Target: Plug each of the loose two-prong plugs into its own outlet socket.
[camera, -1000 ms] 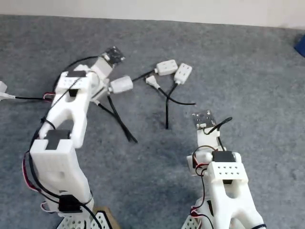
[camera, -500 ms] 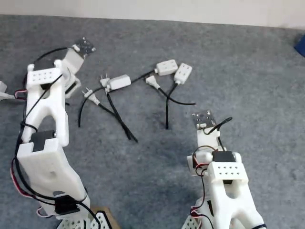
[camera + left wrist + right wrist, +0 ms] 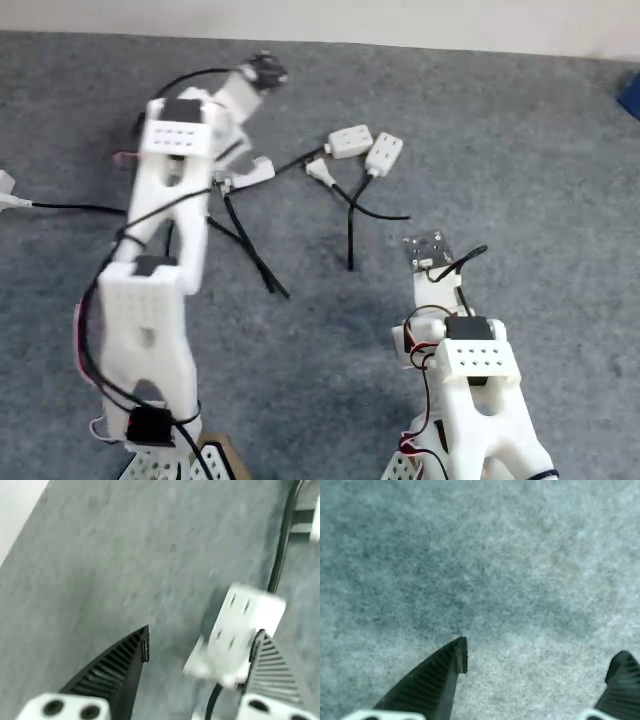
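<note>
Both grippers gape wide and hold nothing. Left gripper [image 3: 203, 632] hangs over a white socket [image 3: 239, 630], which lies just beside one finger [image 3: 267, 670], a black cord [image 3: 281, 540] running from it. Seen from the high view, a plug [image 3: 318, 171] lies at 3 o'clock from this socket, then a second socket [image 3: 350, 141] and a third socket [image 3: 385, 152] farther along that line. Right gripper [image 3: 537, 655] hovers over grey carpet [image 3: 470, 555], those two sockets at its 11 o'clock.
</note>
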Controlling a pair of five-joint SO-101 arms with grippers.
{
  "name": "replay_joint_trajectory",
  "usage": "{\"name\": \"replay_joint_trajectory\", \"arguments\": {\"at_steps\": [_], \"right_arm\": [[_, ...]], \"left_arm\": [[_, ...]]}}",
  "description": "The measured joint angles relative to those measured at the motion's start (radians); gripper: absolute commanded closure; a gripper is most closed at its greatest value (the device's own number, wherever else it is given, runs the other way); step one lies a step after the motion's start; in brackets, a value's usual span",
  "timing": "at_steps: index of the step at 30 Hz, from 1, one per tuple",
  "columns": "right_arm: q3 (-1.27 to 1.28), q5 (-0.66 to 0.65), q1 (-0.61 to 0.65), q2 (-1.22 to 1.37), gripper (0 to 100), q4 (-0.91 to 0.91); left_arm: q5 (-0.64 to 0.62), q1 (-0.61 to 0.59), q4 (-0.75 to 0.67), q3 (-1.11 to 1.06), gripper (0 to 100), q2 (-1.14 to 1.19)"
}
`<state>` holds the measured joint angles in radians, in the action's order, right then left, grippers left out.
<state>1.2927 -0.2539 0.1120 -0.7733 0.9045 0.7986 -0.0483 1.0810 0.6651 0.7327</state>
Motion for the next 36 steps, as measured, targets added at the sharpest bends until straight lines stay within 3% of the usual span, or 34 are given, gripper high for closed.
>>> {"name": "replay_joint_trajectory", "arguments": {"at_steps": [9, 14, 19, 26, 36], "right_arm": [[0.000, 0.000, 0.037, 0.000, 58.4, 0.012], [0.000, 0.000, 0.041, 0.000, 58.4, 0.012], [0.000, 0.000, 0.041, 0.000, 58.4, 0.012], [0.000, 0.000, 0.041, 0.000, 58.4, 0.012], [0.000, 0.000, 0.041, 0.000, 58.4, 0.012]], "left_arm": [[0.000, 0.044, 0.152, 0.528, 68, 0.419], [-0.002, 0.044, 0.210, 0.720, 70, 0.552], [-0.003, 0.057, 0.261, 0.770, 84, 0.569], [0.098, 0.115, 0.416, 0.787, 99, 0.569], [0.098, 0.155, 0.640, 0.867, 100, 0.555]]}}
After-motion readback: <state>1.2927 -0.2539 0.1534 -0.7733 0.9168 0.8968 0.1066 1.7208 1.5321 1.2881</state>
